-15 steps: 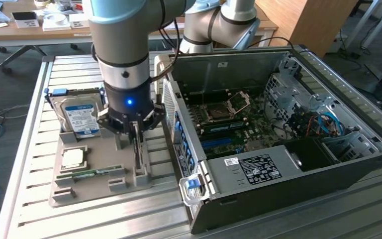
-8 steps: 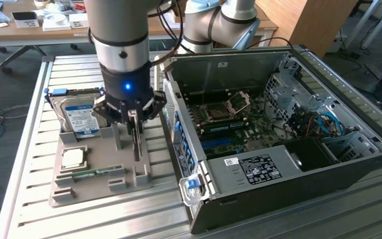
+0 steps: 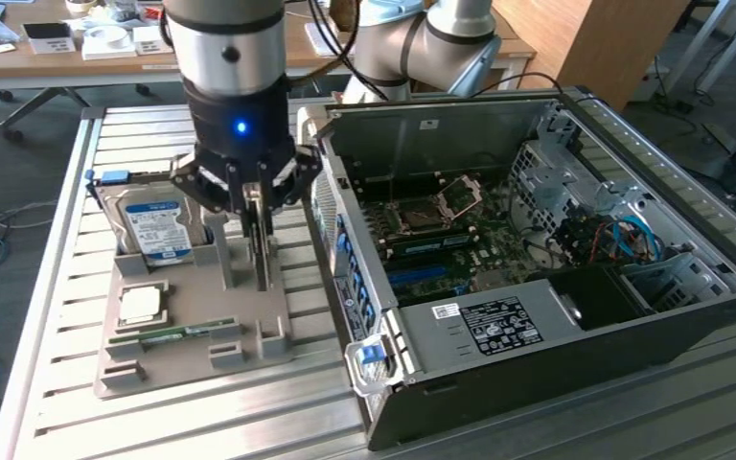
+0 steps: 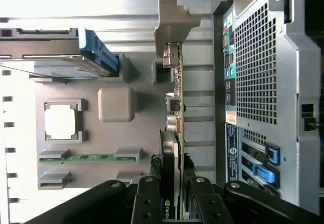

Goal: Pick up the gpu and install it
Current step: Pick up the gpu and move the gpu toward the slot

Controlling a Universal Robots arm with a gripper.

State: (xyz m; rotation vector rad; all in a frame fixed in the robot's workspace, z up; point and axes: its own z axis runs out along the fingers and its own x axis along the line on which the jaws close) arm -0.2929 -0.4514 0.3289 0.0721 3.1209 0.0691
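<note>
gpu [image 4: 170, 150] upright above gray tray [image 3: 189, 369] | end effector [image 4: 172, 183] grasping it | slatted metal table [image 3: 49, 316]

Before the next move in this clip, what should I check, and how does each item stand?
1. Gripper lined up over the gpu: ok.
2. Firm hold on the gpu: cannot tell.
3. gpu lifted out of the gray fixture: ok.
4. Computer case open, motherboard exposed: ok.
5. Hard drive and memory stick apart from the gpu: ok.
6. Free card slot on the motherboard: cannot tell.
</note>
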